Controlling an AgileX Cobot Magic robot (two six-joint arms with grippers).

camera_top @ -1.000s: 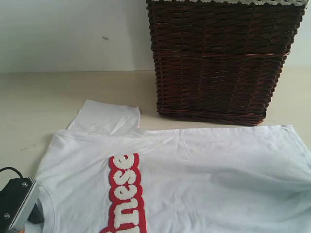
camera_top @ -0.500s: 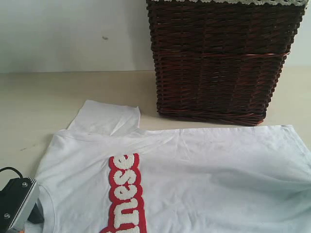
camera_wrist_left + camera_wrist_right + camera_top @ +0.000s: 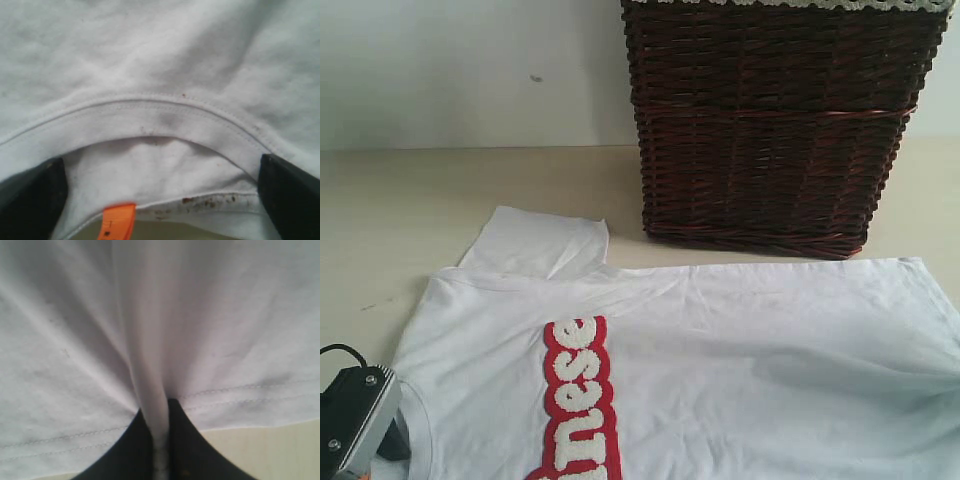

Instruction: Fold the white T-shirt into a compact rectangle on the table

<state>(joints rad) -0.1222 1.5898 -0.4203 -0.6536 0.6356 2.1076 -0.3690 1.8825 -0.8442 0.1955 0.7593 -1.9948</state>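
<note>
Nearest the camera in the exterior view, the left pincer (image 3: 159,182) hangs over the neck of the white T-shirt (image 3: 740,370). Its two dark fingers (image 3: 31,200) stand spread as wide as they go, one on each side of the ribbed collar (image 3: 150,117), and grip nothing. The small orange tag (image 3: 119,221) lies just inside the neck opening, between the fingers.

The right pincer (image 3: 161,440) is out of sight in the exterior view. Its own camera shows it shut tight on a raised ridge of cloth at the stitched hem (image 3: 240,390), with bare table (image 3: 270,450) just beyond that edge.

The shirt lies flat on the table, its long axis running across the exterior view: collar at the left, hem toward the right, and the red-outlined letters (image 3: 580,400) crossing the chest. So the left arm is nearer the collar, and the collar lies directly beneath its open fingers. The next move likely calls for it to close there.

Farther back a sleeve (image 3: 540,245) spreads toward the dark wicker basket (image 3: 770,130), which stands just behind the shirt.
</note>
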